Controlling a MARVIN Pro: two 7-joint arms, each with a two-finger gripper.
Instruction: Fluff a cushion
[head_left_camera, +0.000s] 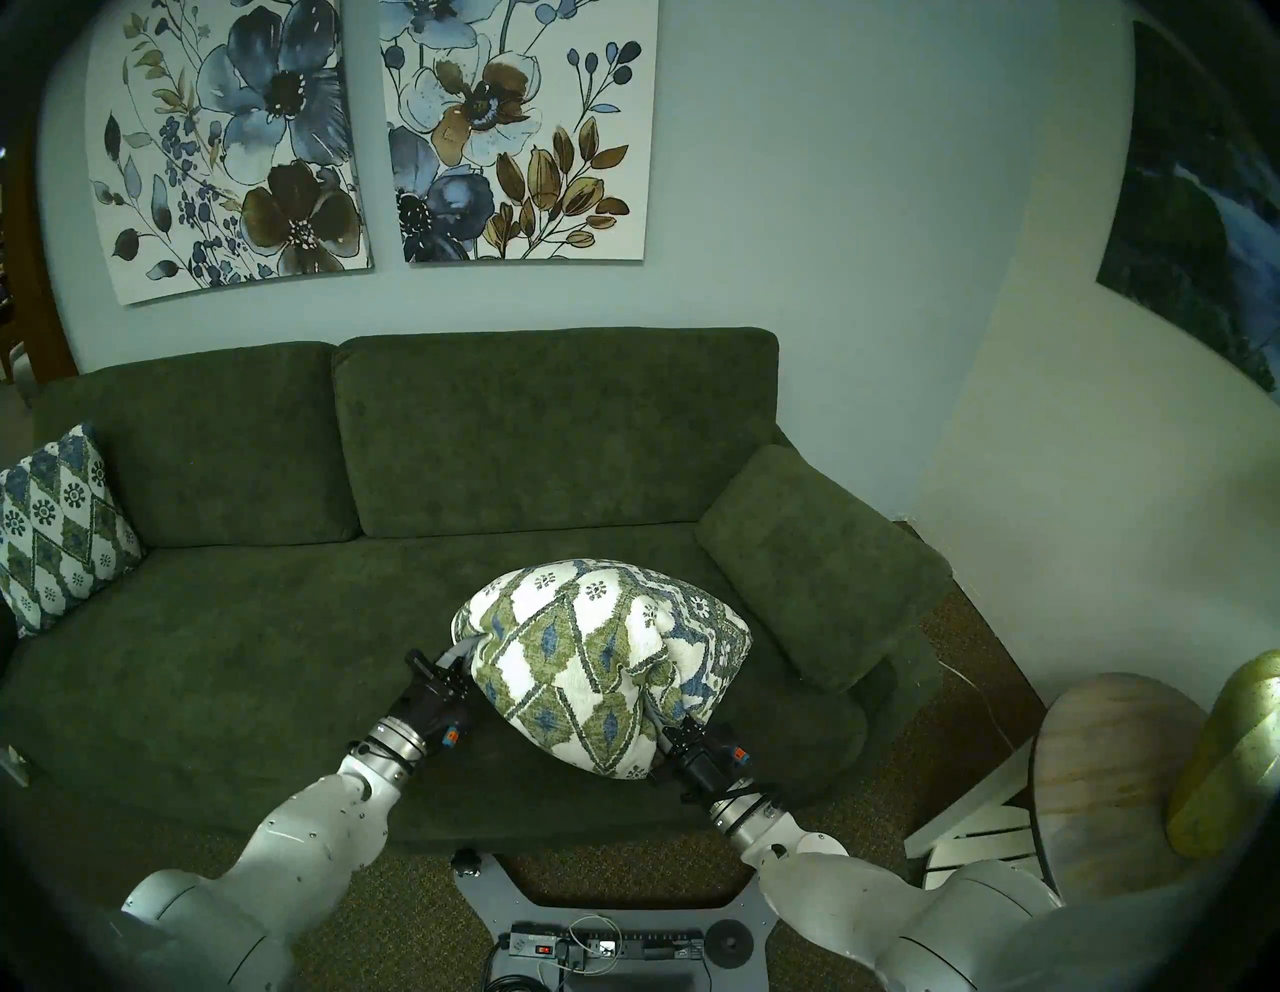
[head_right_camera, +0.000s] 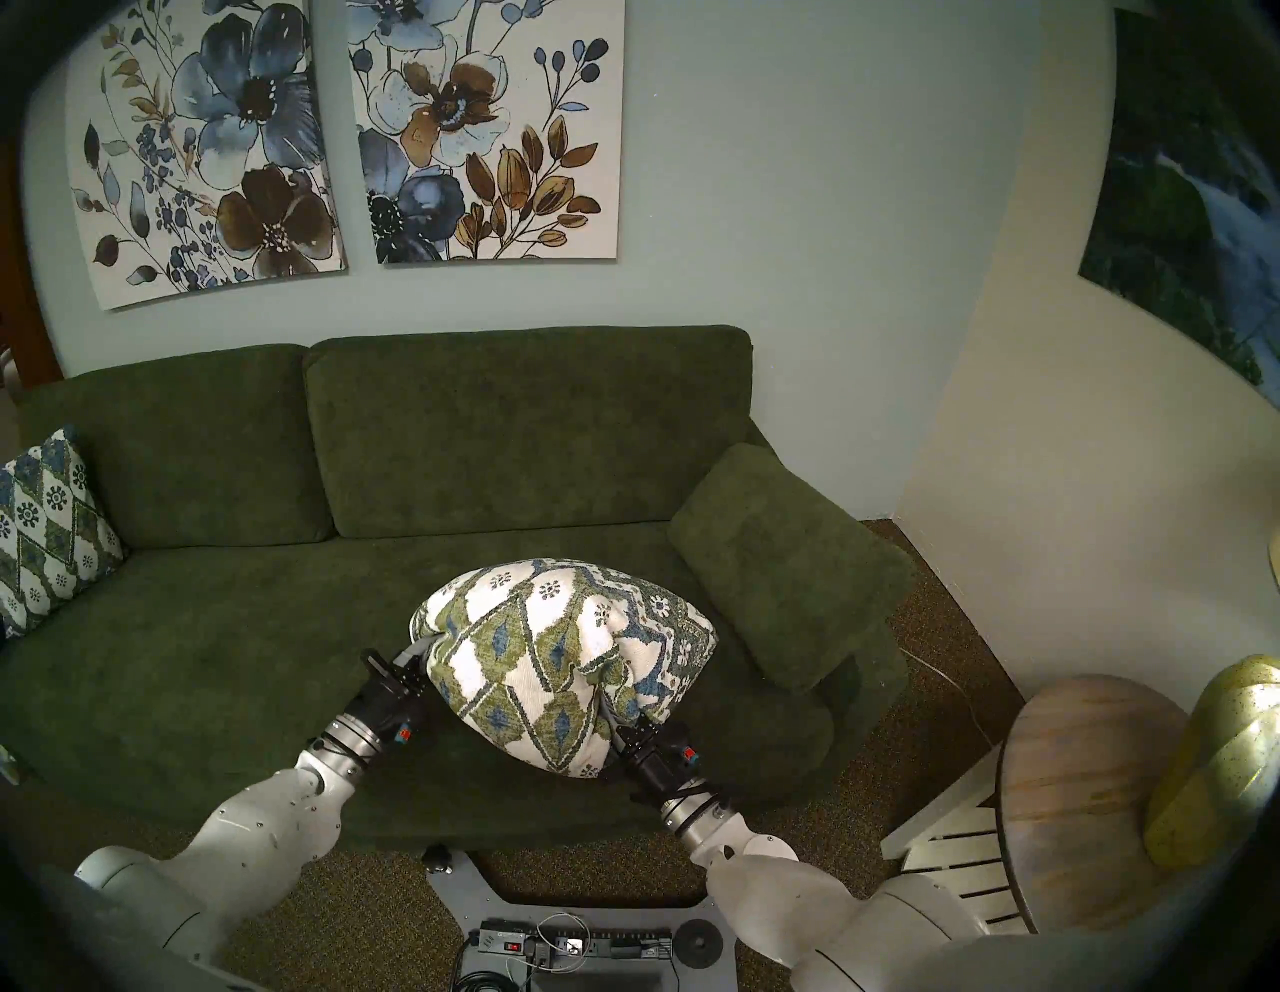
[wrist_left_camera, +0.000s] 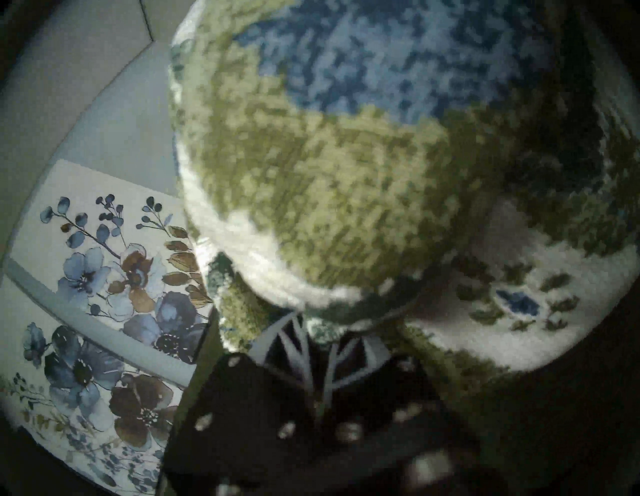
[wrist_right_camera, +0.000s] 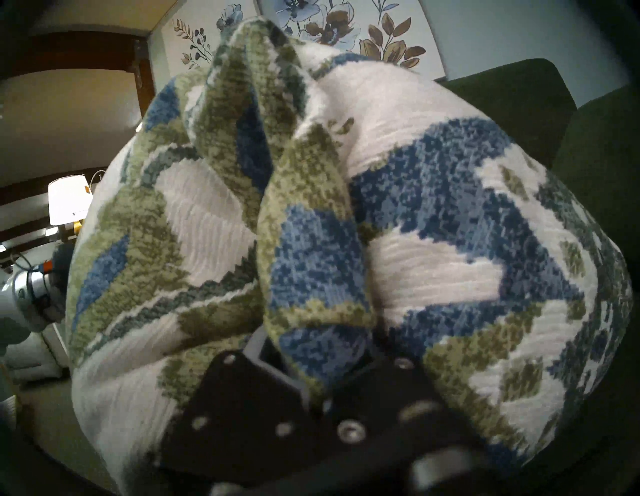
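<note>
The cushion (head_left_camera: 589, 658), white with olive-green and blue diamonds, is held bunched above the green sofa seat (head_left_camera: 277, 637). My left gripper (head_left_camera: 463, 657) is shut on the cushion's left edge. My right gripper (head_left_camera: 661, 724) is shut on a fold at its lower right. The cushion also shows in the head stereo right view (head_right_camera: 554, 651). In the left wrist view the cushion (wrist_left_camera: 329, 173) presses against my left gripper (wrist_left_camera: 318, 332). In the right wrist view a fold of the cushion (wrist_right_camera: 311, 242) is pinched in my right gripper (wrist_right_camera: 311, 356).
A smaller, bluer patterned pillow (head_left_camera: 59, 533) leans at the sofa's left end. A green armrest bolster (head_left_camera: 824, 554) lies to the right. A round wooden side table (head_left_camera: 1115, 783) with a gold vase (head_left_camera: 1233, 748) stands at far right. Flower paintings (head_left_camera: 374, 131) hang on the wall.
</note>
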